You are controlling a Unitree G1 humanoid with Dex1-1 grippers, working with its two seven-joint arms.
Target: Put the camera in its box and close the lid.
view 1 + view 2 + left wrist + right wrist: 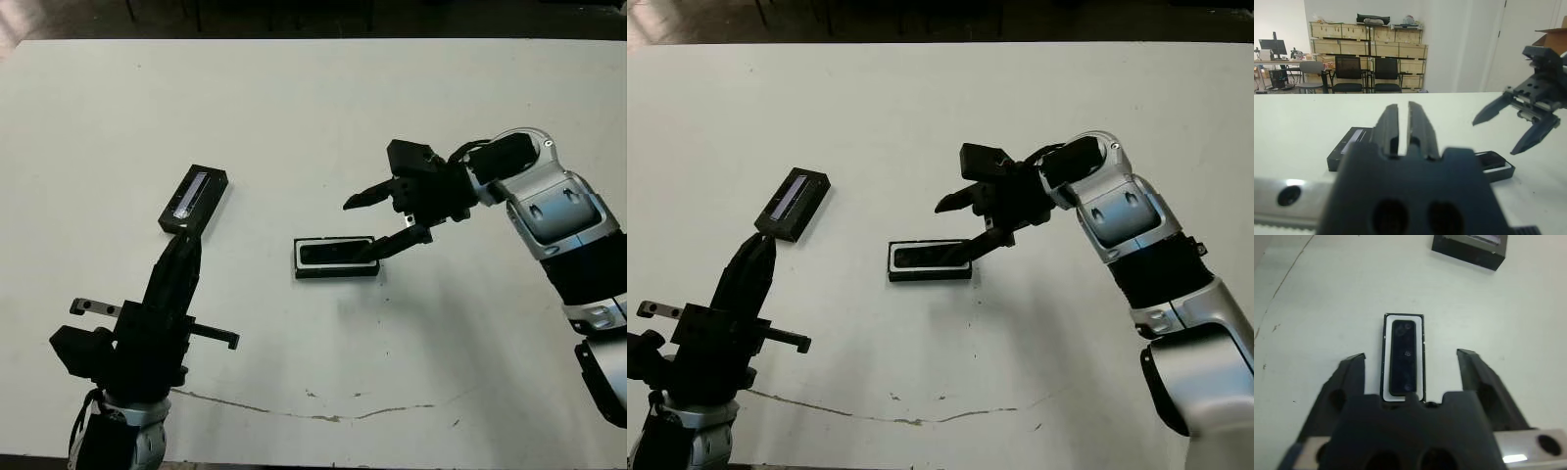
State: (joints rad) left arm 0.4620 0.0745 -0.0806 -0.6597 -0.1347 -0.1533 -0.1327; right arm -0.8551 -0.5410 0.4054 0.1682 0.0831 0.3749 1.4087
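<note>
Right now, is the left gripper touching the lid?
Apart. The left wrist view shows the left gripper shut, with bare table between its tips and the lid.

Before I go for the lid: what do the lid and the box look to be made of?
Lid: matte black, likely stiff card or plastic, with a glossy silvery strip on top, perhaps foil or a clear window. Box: black rim with flat white lining, possibly card or foam; the camera lies inside it.

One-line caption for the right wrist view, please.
Open right gripper above the camera, which lies in its box; the lid sits apart on the table.
</note>
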